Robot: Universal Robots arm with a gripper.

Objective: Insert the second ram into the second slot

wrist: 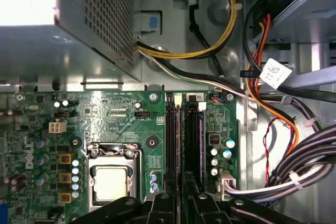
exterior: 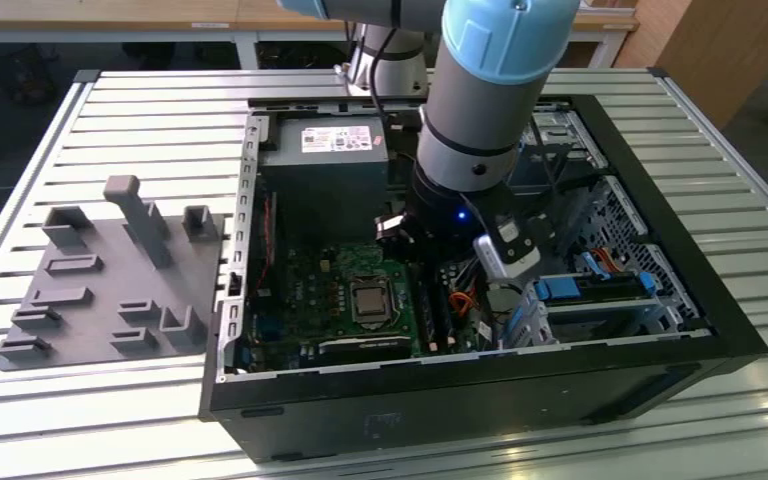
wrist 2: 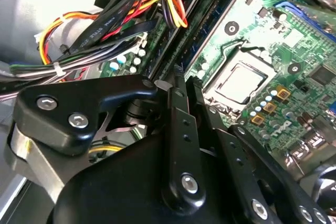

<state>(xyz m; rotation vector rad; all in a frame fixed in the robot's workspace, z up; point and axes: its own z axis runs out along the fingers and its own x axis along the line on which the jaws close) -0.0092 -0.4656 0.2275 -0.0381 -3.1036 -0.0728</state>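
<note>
Down inside the open black computer case (exterior: 484, 385), the gripper (wrist 2: 178, 85) sits low over the green motherboard's (wrist: 121, 124) long dark memory slots (wrist: 193, 140), fingers (wrist 2: 176, 124) slightly open. I can't tell whether the thin blue ram stick is between them; pressing straight down, square to the slot, looks wisest. Room is tight: bundled black cables (wrist: 310, 156) crowd one side, the silver processor socket (wrist: 111, 179) the other.

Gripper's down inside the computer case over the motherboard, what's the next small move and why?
Probably ease the gripper straight down a little: in the first wrist view it lines up with the memory slots beside the processor socket. Whether a stick is seated there, I cannot tell.
</note>
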